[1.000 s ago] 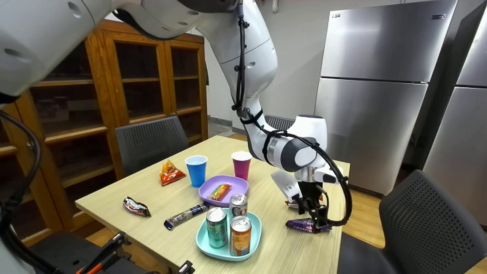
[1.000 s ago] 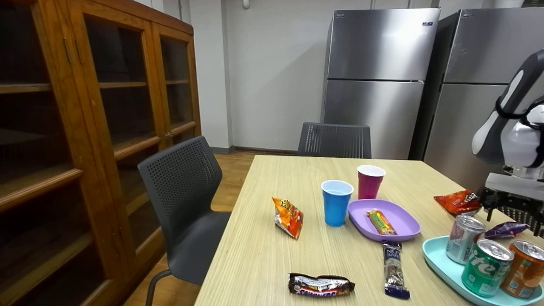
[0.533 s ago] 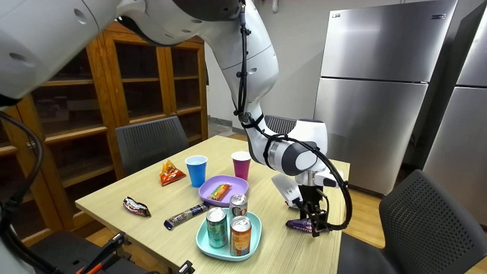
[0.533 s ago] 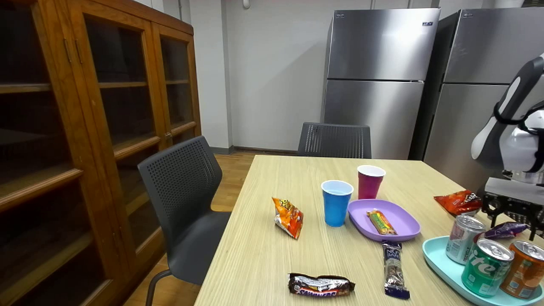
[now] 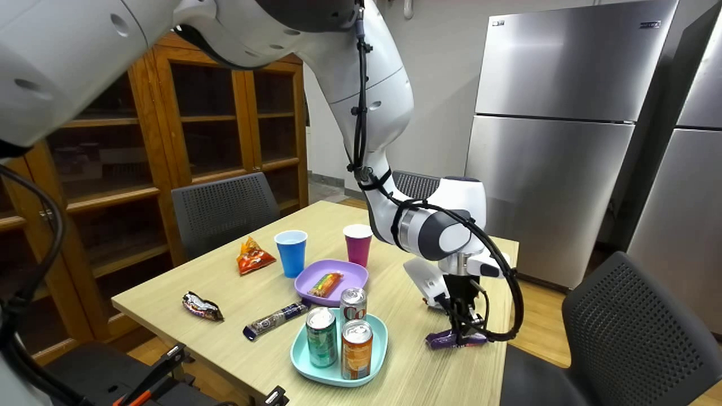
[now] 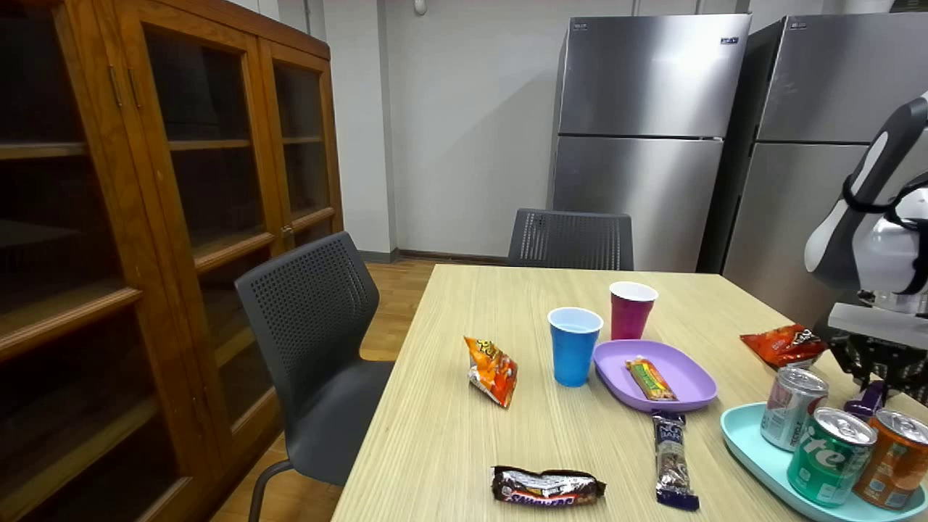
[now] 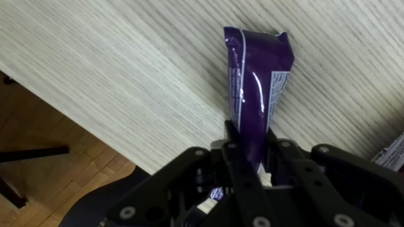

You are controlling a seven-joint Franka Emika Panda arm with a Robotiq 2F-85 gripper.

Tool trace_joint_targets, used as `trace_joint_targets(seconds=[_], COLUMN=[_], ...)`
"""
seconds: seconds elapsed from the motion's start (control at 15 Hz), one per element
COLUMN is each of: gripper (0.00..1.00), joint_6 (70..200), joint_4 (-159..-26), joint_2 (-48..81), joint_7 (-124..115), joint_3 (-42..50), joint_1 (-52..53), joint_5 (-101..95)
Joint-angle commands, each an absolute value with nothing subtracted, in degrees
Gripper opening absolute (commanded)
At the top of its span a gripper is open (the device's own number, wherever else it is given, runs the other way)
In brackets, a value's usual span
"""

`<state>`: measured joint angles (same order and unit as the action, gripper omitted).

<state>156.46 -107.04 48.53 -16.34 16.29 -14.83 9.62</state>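
Purple wrapped bar [image 7: 260, 63]: glossy film, thin white stripe running lengthwise, pale label panel with fine print along one side, free end flattened. Pinched across its width in the gripper [image 7: 250, 130], near the edge of the table [image 7: 94, 88]. About level, at table height; can't tell if touching. Other end mostly hidden.

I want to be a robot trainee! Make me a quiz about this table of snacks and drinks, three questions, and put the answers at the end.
1. What is the black two-fingered gripper squeezing?
2. How many upright metal drink cans stand on the rounded turquoise plastic tray?
3. True or false: a small orange-and-yellow wrapped bar lies on the rounded lilac plastic plate.

Key:
1. A glossy purple wrapped bar.
2. Three.
3. True.
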Motion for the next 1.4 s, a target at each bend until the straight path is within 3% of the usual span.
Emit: trace_joint_targets(seconds=[0.0,0.67,1.33], gripper=[0.01,0.04,0.04], joint_6=[154.7,162.2,168.2], joint_4=[-108.2,-119.8,-126.6], joint_2=[46.5,35.1,25.8], joint_7=[-14.8,-9.1,4.9], joint_3=[16.7,16.8,4.9], joint_1=[-14.2,-12.1,-17.2], joint_5=[8.1,4.3,6.0])
